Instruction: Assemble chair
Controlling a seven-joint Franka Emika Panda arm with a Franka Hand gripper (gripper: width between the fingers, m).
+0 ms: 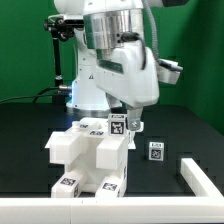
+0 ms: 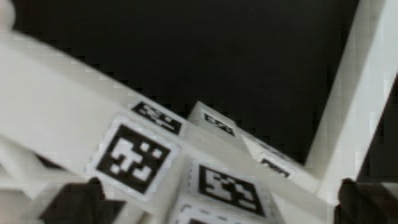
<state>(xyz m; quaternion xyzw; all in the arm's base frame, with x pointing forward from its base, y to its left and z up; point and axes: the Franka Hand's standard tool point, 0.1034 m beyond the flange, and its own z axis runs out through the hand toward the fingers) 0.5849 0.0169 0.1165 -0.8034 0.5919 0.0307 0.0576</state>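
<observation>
The chair's white blocky pieces (image 1: 92,158) stand joined in a stack at the middle of the black table, with square tags on their faces. My gripper (image 1: 127,124) hangs low over the stack's far right top, by a tagged piece (image 1: 117,126). In the wrist view the gripper (image 2: 222,206) is open, with its dark fingers (image 2: 79,204) wide apart on either side of tagged white chair pieces (image 2: 139,155). I cannot tell whether the fingers touch them. A small separate tagged piece (image 1: 155,151) lies to the exterior view's right of the stack.
The white L-shaped border rail (image 1: 202,186) runs along the table's front right corner and also shows in the wrist view (image 2: 349,95). The robot's base (image 1: 85,85) stands behind the stack. A green wall is at the back.
</observation>
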